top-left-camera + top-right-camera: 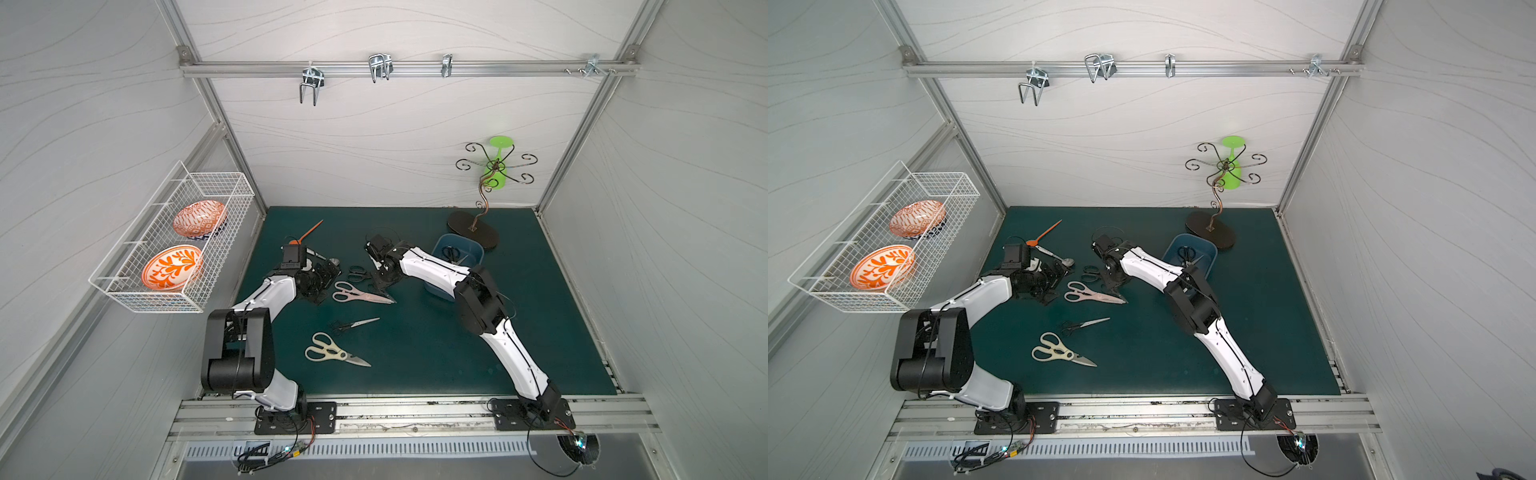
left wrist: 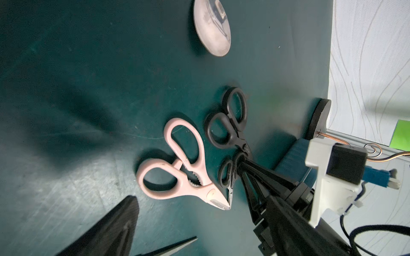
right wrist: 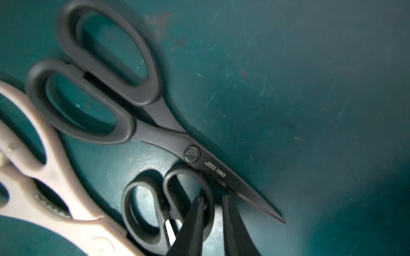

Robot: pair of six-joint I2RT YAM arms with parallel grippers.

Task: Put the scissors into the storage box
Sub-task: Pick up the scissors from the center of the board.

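1. Left gripper (image 1: 318,291): the jaws stand wide apart with nothing between them. It hangs low over the dark green mat (image 1: 415,357).
2. Just ahead of that gripper are the pink-handled steel kitchen shears (image 1: 361,293), lying flat with the blades shut. Further off, toward its arm's base, lie a small black-handled pair with bare steel blades (image 1: 353,324) and the cream-handled kitchen shears (image 1: 332,351). Both are well apart from either gripper.
3. Between the two grippers lies a large all-black pair (image 3: 155,133), flat and shut. Its blade runs just beside the right gripper's tips.
4. Right gripper (image 3: 213,199): the tips are down on the small black-handled scissors (image 3: 155,210). The jaws are narrow, one finger over a handle loop, the other outside it, and the loop's rim between them. Whether they are actually pinching the rim cannot be told.
5. Handling, as a judgement: this pair is light, thin and rigid and lies flat, so there is little to get under.
   - The matt plastic rim is a better hold than the slick blades.
   - Held by one loop, it will likely dangle and the blades may swing open, so a slow, straight lift is advised.
   - Its other loop sits close against the pink shears, which may be dragged along.
6. Storage box (image 1: 478,248): a dark blue rectangular plastic tub behind the right gripper, partly under that arm. One black-handled pair (image 1: 451,253) lies inside, and five pairs remain on the mat.
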